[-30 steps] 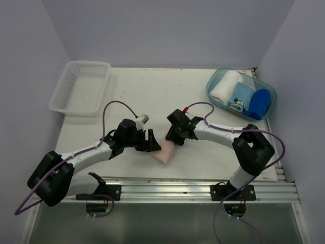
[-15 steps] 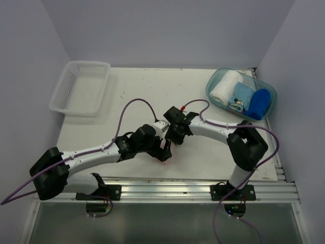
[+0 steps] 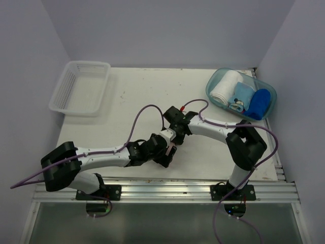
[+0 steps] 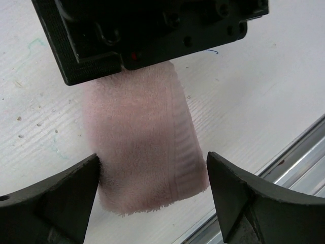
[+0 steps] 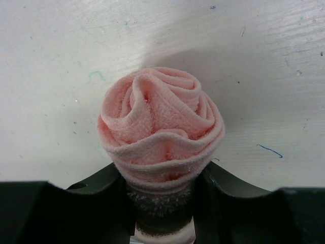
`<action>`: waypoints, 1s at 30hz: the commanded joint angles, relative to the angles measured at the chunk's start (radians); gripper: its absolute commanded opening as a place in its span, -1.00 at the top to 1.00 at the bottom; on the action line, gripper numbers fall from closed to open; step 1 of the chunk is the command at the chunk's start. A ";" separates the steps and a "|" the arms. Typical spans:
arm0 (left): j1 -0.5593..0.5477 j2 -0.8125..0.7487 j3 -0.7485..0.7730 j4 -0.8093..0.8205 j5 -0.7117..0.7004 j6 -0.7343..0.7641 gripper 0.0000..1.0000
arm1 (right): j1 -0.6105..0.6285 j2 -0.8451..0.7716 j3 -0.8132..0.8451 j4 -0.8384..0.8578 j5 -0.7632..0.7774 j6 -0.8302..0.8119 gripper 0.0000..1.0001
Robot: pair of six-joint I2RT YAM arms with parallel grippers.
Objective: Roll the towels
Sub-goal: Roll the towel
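- Pinching the pink towel (image 5: 160, 127) at one end with the right gripper (image 5: 161, 185): jaws partly closed on the roll's lower part, a finger on either side, tight enough to squeeze the cloth.
- Showing, in the right wrist view, the roll end-on at centre frame: pink layers wound in a loose spiral, lying on the white table (image 3: 142, 96).
- Seen from the left wrist, lying lengthwise down the middle of the frame as a short fat cylinder, its far end hidden under the black body of the other gripper at the top, its near end free and slightly frayed.
- Straddling that free end with the left gripper (image 4: 152, 168): jaws spread wide, one finger at each flank of the roll, holding nothing; cannot tell whether the lower-left finger brushes the cloth.
- Sitting, in the top view, low in the centre of the frame near the table's front edge, almost wholly covered where the two grippers meet.
- Resting well apart, at the upper right of the top view: the blue towel (image 3: 259, 103), bundled at the right end of a clear tub (image 3: 208, 92).
- Sharing that tub: a white towel (image 3: 223, 87) at the left end and a cartoon-print cloth (image 3: 238, 99) between the two.
- Standing at the upper left: a white basket (image 3: 63, 96).
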 commanded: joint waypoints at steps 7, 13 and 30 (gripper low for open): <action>-0.015 0.095 0.050 -0.015 -0.086 -0.053 -0.48 | -0.001 -0.007 0.024 -0.010 -0.025 0.014 0.16; 0.011 0.047 0.012 0.027 0.039 -0.038 -0.12 | -0.019 -0.033 -0.011 0.025 -0.052 0.008 -0.14; 0.238 0.015 -0.111 0.276 0.531 -0.114 0.02 | -0.050 -0.259 -0.254 0.267 -0.083 -0.049 -0.62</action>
